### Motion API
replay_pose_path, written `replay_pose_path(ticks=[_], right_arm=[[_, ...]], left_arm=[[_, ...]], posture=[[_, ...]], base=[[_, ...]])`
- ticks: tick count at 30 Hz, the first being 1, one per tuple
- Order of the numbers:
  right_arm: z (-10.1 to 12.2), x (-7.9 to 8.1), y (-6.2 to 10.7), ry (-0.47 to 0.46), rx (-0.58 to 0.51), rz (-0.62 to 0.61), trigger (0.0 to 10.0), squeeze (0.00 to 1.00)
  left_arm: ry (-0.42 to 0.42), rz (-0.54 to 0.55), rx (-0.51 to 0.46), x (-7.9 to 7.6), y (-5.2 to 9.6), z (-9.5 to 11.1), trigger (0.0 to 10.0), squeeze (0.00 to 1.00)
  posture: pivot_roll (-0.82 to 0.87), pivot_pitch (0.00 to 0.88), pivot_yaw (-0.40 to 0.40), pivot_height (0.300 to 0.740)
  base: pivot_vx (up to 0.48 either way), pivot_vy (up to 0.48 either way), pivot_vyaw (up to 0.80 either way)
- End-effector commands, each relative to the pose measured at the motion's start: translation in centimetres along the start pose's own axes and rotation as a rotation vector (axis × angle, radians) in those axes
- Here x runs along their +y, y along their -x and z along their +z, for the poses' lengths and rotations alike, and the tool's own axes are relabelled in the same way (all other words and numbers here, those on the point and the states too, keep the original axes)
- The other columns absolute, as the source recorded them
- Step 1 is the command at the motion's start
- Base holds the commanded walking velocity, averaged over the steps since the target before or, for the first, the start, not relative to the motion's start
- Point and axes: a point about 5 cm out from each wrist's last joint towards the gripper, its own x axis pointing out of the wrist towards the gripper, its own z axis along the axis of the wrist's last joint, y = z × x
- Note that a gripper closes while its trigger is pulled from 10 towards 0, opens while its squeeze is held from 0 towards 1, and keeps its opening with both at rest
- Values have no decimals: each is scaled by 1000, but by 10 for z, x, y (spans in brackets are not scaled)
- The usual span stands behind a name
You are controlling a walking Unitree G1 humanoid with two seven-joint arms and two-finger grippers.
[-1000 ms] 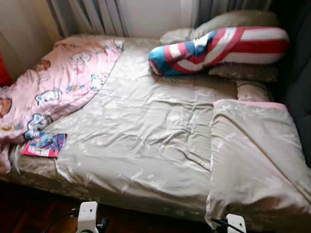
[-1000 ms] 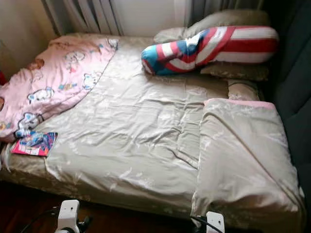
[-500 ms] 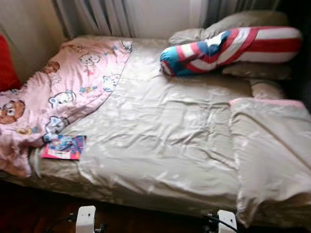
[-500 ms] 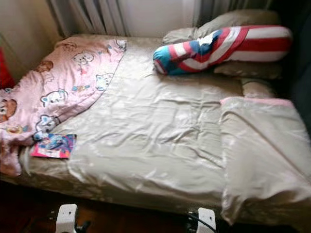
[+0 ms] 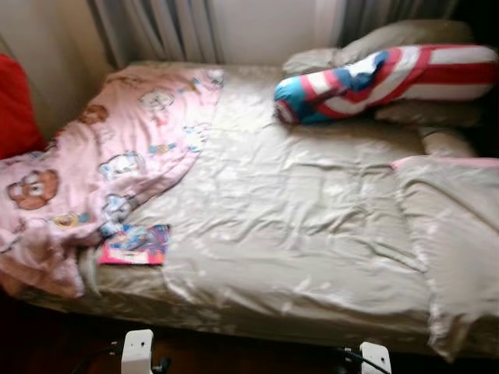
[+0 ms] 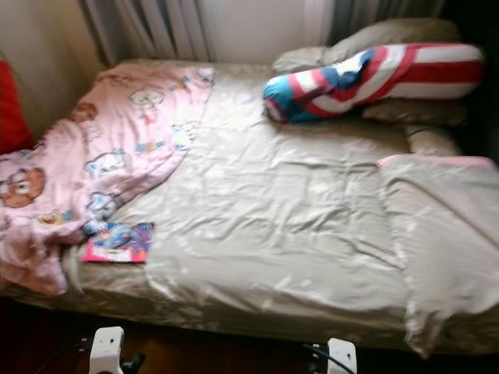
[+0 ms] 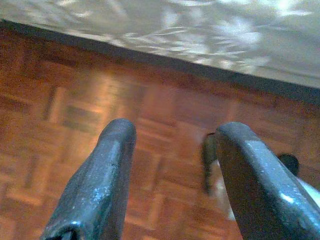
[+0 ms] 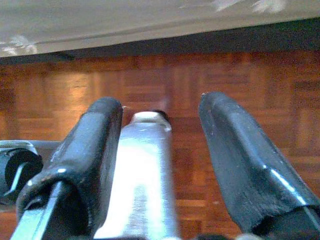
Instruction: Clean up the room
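Glossy pink picture booklet (image 5: 132,244) lay just beside the pink cartoon-print blanket (image 5: 101,156); both grippers, the left gripper (image 7: 170,175) and the right gripper (image 8: 160,165), hung open and empty, and a grab risked snagging the blanket.

pink cartoon blanket (image 5: 101,164), striped red-white-blue bolster (image 5: 382,74)

Both head views are softly blurred. The pink blanket (image 5: 93,171) covers a corner of the book (image 5: 134,245), whose cover print is too smeared to read. The folded duvet (image 5: 452,241) and the striped bolster (image 5: 390,74) run off the right edge. A red cushion (image 5: 15,109) is cut by the left edge. The bolster hides most of the pillows (image 5: 405,35) behind it.
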Motion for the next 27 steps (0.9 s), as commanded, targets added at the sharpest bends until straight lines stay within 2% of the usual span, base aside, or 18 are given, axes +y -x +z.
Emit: replay_pose_path(ticks=[1, 17, 21, 24, 27], right_arm=[[-4, -6, 2, -5, 12, -21, 10000, 0], [-3, -16, 3, 1, 11, -23, 10000, 0], [-4, -10, 2, 6, 12, -12, 10000, 0], [-2, 2, 0, 8, 8, 2, 10000, 0], [-2, 3, 0, 8, 7, 4, 10000, 0]], left_arm=[[6, -1, 26, -1, 2, -8, 10000, 0], [17, 1, 43, -5, 3, -14, 10000, 0], [20, 4, 50, -3, 4, -17, 10000, 0], [20, 6, 57, -1, 5, -19, 10000, 0], [19, 6, 58, -1, 5, -19, 10000, 0]], posture=[[-36, 123, 46, 740], [-33, 131, 36, 740], [-32, 129, 36, 740], [-33, 123, 36, 740], [-33, 123, 36, 740]], base=[[0, 480, 0], [0, 480, 0], [0, 480, 0], [0, 480, 0], [0, 480, 0]])
